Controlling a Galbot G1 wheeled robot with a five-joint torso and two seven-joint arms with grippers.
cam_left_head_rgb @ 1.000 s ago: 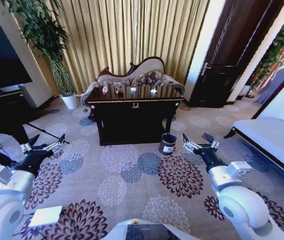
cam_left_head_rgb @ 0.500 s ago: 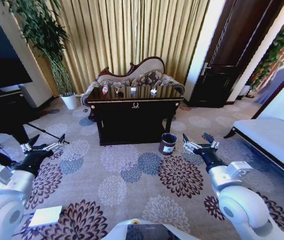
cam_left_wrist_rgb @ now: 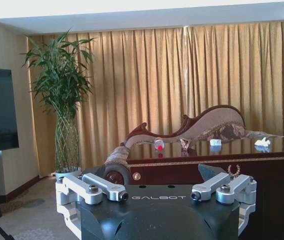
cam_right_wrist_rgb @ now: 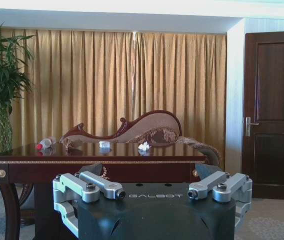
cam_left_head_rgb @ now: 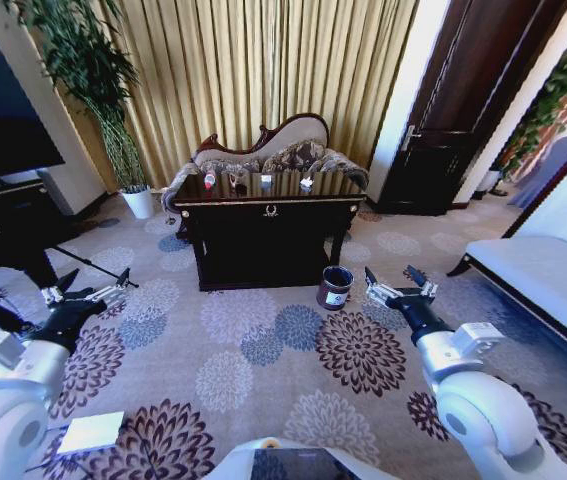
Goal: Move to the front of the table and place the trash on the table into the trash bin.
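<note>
The robot is standing back on the flowered carpet, facing the table (cam_left_head_rgb: 268, 225) square on, with open floor between them. The left gripper (cam_left_head_rgb: 85, 295) is held out level on its own side, fingers spread wide and carrying nothing; the right gripper (cam_left_head_rgb: 401, 288) is doing the same on the other side, jaws parted, nothing between them.

Up on the glossy top the trash is lying in a loose row running across the table. The bottle (cam_left_head_rgb: 209, 180) with its red label is sitting toward the robot's left end and looks to be lying on its side; the tan wrapper scrap (cam_left_head_rgb: 234, 180) is just beside it, then a white paper wad (cam_left_head_rgb: 266, 180), then another white wad (cam_left_head_rgb: 306, 183) toward the right end.

The trash bin (cam_left_head_rgb: 335, 287) is standing on the carpet by the table's front right corner, close ahead of the right gripper and well apart from the left one.

So everything is lying straight ahead and below the grippers. I'd judge the right arm nearer the bin and the wads, the left nearer the bottle; the gap to the table looks like the thing to close first
</note>
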